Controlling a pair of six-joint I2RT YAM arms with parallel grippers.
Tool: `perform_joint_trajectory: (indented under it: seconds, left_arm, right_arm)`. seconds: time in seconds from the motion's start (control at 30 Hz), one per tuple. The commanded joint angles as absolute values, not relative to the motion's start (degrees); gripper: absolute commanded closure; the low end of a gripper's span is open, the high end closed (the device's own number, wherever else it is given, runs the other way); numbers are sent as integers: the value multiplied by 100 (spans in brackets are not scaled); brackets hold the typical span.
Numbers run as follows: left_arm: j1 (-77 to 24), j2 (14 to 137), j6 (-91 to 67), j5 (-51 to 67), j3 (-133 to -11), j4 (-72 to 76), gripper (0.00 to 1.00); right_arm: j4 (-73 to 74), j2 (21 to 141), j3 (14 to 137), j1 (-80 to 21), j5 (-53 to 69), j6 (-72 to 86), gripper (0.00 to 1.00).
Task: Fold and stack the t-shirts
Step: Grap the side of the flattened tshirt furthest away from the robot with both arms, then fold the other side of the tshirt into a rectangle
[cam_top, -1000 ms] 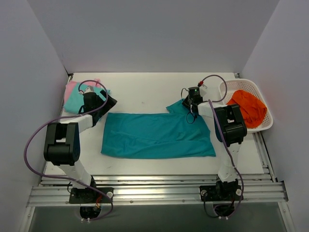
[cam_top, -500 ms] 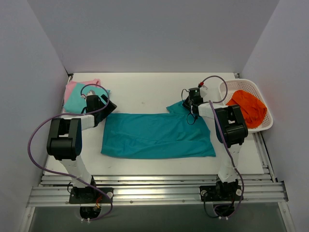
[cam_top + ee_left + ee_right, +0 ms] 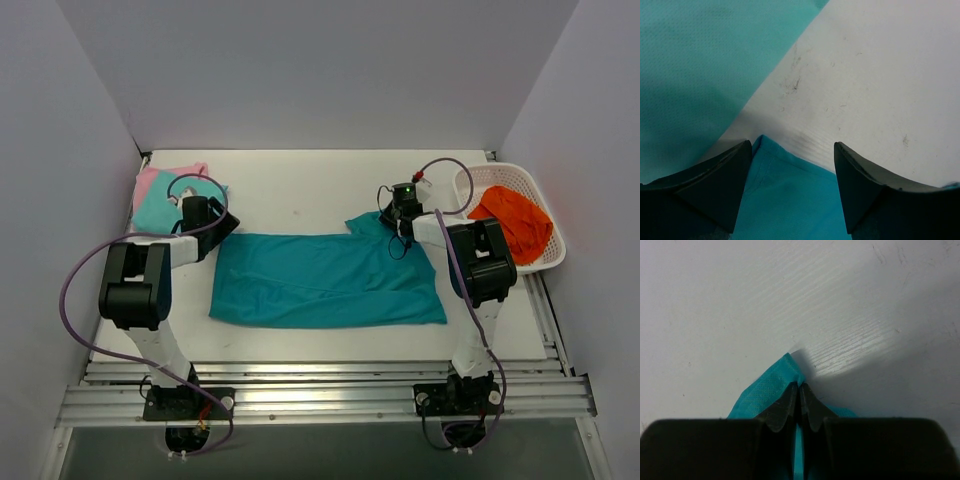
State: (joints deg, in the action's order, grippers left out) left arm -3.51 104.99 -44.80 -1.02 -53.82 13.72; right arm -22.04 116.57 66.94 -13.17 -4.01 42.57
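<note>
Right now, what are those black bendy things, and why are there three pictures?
They are two robot arms with pincher hands. One picture looks down from above; the other two come from little cameras on the wrists. On the white table lies a deep teal t-shirt, spread flat. Far left, an aqua t-shirt sits folded on a pink t-shirt. A white basket holds an orange cloth. The right gripper pinches the teal shirt's corner. The left gripper is open, another corner between its fingers.
</note>
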Motion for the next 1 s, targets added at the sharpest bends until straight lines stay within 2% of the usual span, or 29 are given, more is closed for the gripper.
perform_joint_trajectory:
  seconds: [0.0,0.13,0.17,0.23,0.27,0.37,0.5,0.6,0.97]
  left_arm:
    - [-439,10775,-4491,0,-5581,1371,25]
    - [-448,10775,-4482,0,-5599,1380,38]
    - [-448,10775,-4491,0,-5599,1380,45]
    - [-448,10775,-4500,0,-5607,1371,50]
    - [-448,10775,-4500,0,-5625,1362,58]
    - [-439,10749,-4500,0,-5643,1336,68]
    - [-439,10723,-4500,-9,-5695,1257,92]
    - [-431,10670,-4474,-26,-5739,1196,98]
    - [-431,9942,-4359,-132,-5766,905,98]
  right_arm:
    - [-1670,11575,6601,-1292,-448,4228,100]
    - [-1679,11619,6609,-1283,-466,4219,100]
    - [-1670,11628,6618,-1283,-466,4227,100]
    - [-1670,11654,6653,-1283,-457,4228,100]
    - [-1670,11646,6653,-1283,-457,4228,100]
    - [-1661,11619,6653,-1283,-466,4228,100]
    - [-1626,11575,6671,-1283,-492,4210,100]
    - [-1565,11523,6715,-1283,-518,4201,100]
    - [-1117,10556,6864,-1292,-694,4105,100]
